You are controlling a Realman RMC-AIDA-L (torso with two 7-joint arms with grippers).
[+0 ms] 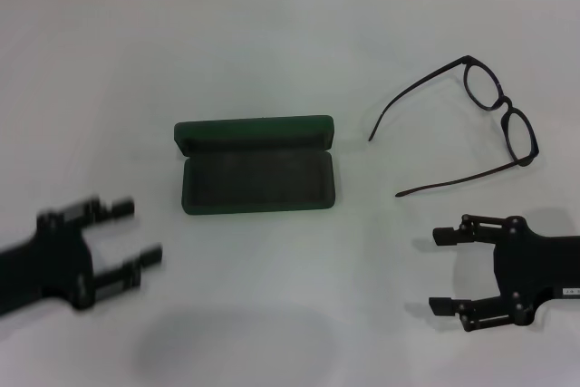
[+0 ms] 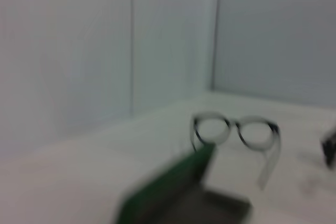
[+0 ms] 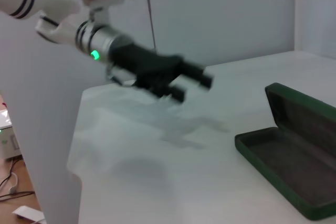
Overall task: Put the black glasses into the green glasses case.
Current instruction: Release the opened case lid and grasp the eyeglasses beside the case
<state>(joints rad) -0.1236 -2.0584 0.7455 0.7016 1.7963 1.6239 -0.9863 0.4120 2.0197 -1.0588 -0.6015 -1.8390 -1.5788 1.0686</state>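
**Q:** While you hung over the table, how did your jaws stand?

**A:** Both sets were spread and held nothing. My right gripper point(image 1: 444, 271) hovered near the front edge on my right, fingers pointing inward toward the middle. My left gripper point(image 1: 136, 235) hovered low on my left, fingers also parted; the right wrist view showed it point(image 3: 191, 83) above the white table point(image 1: 272, 43), bare of any load.

**Q:** And what lay beyond them?

**A:** The black glasses point(image 1: 494, 115) sat unfolded on the table just past my right gripper, apart from it, both temple arms stretched toward the middle. The green glasses case point(image 1: 256, 165) lay between my 2 grippers, farther back, its lid already swung up and its dark lining exposed. The 2 things were near one another but not touching; nothing lay inside the case.

**Q:** So how much was done?

**A:** As I judged it, only the opening. The glasses remained untouched on the table. Left to do: grasp the frame, likely with my right gripper since it was closest, carry it across, and settle it into the lined tray. Whether the temples would need folding first, I could not tell.
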